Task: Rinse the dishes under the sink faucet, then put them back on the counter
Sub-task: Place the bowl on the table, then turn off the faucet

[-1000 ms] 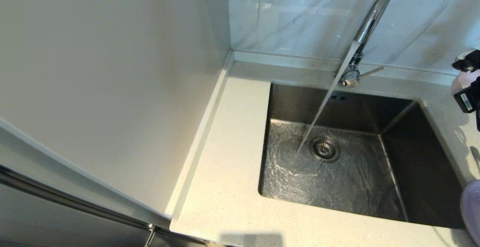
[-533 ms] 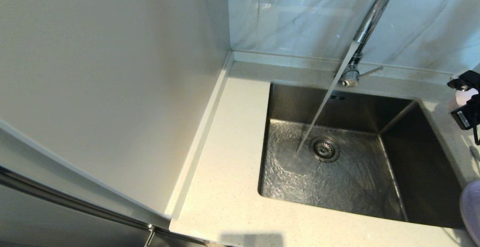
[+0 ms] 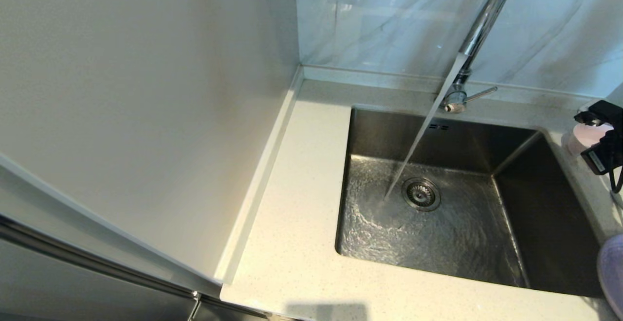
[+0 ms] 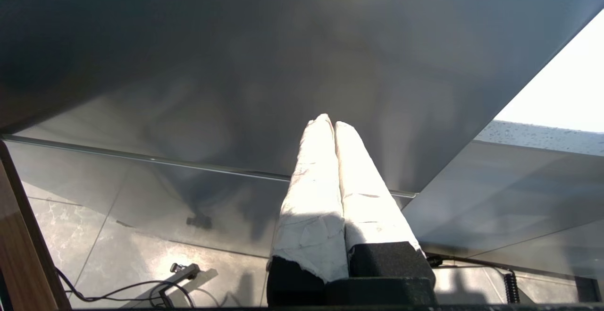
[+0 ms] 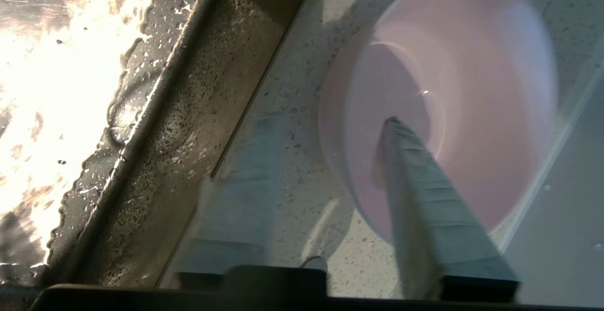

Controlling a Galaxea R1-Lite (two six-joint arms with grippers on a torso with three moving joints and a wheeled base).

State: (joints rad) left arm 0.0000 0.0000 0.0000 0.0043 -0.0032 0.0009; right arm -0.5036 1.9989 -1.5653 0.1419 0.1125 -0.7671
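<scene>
The pale-pink bowl [image 3: 586, 137] [image 5: 472, 113] stands upright on the cream counter [image 3: 302, 223] to the right of the sink [image 3: 550, 204], near its back corner. My right gripper [image 3: 597, 133] [image 5: 328, 120] is over it, open: one finger reaches inside the bowl, the other stands outside its wall, and neither presses on it. The lilac plate [image 3: 612, 272] shows partly at the right edge, on the counter. Water runs from the chrome faucet [image 3: 479, 28] into the basin beside the drain strainer [image 3: 421, 193]. My left gripper [image 4: 332, 121] is shut and empty, parked low beside the cabinet.
A tall pale panel [image 3: 146, 116] walls off the counter's left side. The marble wall [image 3: 379, 19] rises behind the faucet, whose side lever [image 3: 482, 94] points right. The rim of the sink [image 5: 188, 127] next to the bowl is wet.
My right gripper came down and a little left with the bowl, set it on the counter, and its jaws opened off the bowl's wall. Water keeps running.
</scene>
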